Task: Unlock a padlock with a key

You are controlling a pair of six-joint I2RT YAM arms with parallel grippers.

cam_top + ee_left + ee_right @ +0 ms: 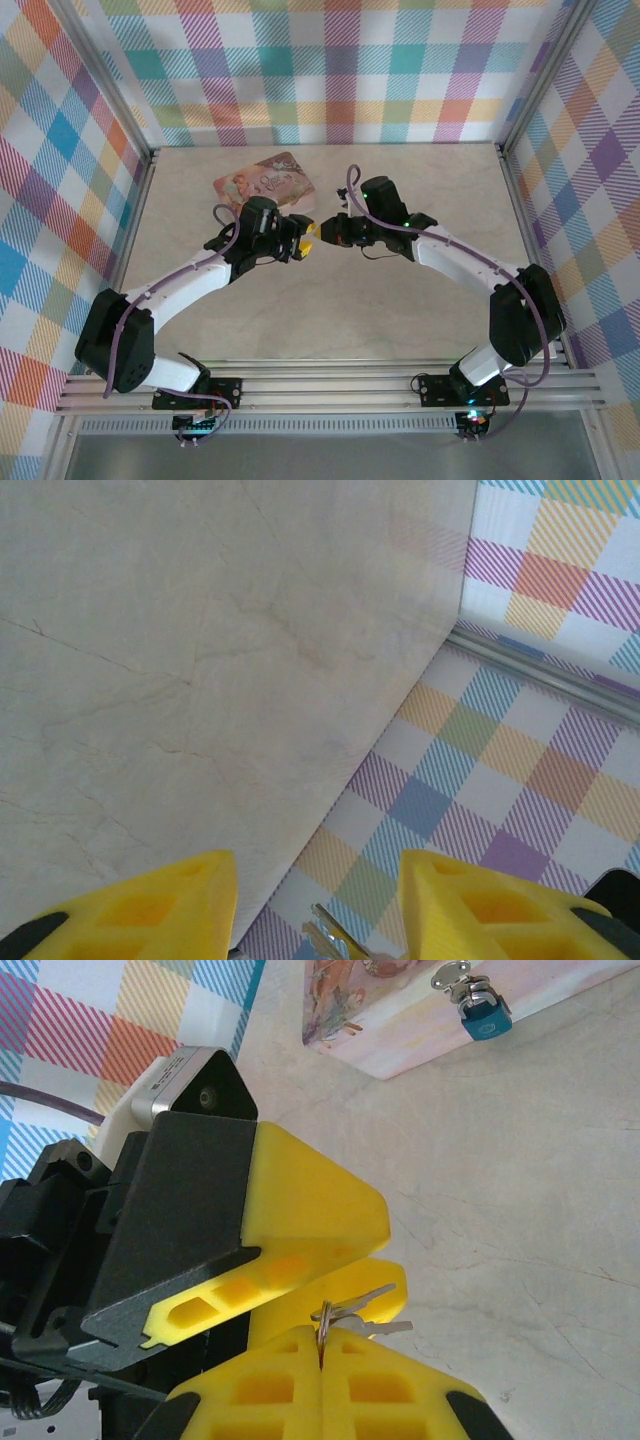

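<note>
My right gripper (322, 1345) is shut on a small metal ring, and the key (368, 1310) sticks out from it with a second one beside it. My left gripper (318, 880) faces it with its yellow fingers (315, 1210) open on either side of the key blades (335, 938), not closed on them. From above, the left gripper (306, 240) and right gripper (331, 232) meet tip to tip at mid-table. The small blue padlock (485, 1015) with its silvery shackle hangs on the front of the pink tin (390, 1010), apart from both grippers.
The pink illustrated tin (265, 183) lies flat at the back left of the table, just behind the left gripper. Checkered cloth walls and a metal frame rail (540, 665) enclose the beige tabletop (330, 310).
</note>
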